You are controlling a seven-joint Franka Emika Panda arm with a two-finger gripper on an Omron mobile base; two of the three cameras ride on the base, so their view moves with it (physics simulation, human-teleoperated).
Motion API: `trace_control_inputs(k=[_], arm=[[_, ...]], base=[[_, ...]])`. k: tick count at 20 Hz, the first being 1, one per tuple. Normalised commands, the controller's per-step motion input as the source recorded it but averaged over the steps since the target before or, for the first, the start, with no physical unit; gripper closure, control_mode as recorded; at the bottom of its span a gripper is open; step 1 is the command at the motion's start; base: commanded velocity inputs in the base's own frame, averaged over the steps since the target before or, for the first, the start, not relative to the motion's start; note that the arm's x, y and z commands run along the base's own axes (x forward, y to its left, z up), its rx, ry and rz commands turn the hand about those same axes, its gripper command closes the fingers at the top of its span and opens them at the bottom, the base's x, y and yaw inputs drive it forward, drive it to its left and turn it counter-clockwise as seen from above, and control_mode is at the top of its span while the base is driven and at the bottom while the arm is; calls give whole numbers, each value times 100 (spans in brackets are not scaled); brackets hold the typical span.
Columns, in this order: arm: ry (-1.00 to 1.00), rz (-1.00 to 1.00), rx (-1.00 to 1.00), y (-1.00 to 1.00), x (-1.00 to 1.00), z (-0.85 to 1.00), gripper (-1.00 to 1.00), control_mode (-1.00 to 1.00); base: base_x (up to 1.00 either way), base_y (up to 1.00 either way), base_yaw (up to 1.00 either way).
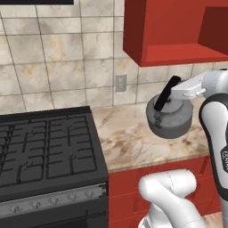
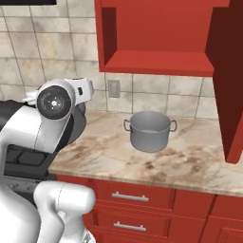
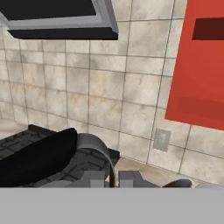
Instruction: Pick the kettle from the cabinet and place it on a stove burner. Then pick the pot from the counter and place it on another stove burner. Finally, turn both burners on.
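Note:
The grey kettle [image 1: 169, 119] hangs tilted in the air above the marble counter [image 1: 133, 142], just right of the black stove [image 1: 44, 142] and below the red cabinet [image 1: 173, 31]. My gripper [image 1: 172, 95] is shut on its black arched handle [image 1: 165, 94]. In the hand view the handle [image 3: 39, 159] and the kettle's grey body [image 3: 94, 148] lie right in front of the gripper [image 3: 113, 179], with the burner grates [image 3: 17, 141] beyond. The wide grey pot [image 2: 150, 131] stands on the counter [image 2: 190, 161] under the open cabinet [image 2: 156, 38].
An open red cabinet door [image 2: 230, 80] juts out at the right, over the counter. A wall outlet [image 1: 120, 83] sits on the tiled backsplash. A dark range hood [image 3: 57, 17] hangs over the stove. Silver knobs [image 1: 53, 199] line the stove front. Red drawers [image 2: 130, 197] lie below the counter.

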Motion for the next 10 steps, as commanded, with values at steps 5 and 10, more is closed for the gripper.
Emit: trace_control_inputs(k=[5,10], arm=[[0,0,0,0,0,0,100,100],[0,0,0,0,0,0,100,100]], base=[[-26,79,0],[-18,71,0]])
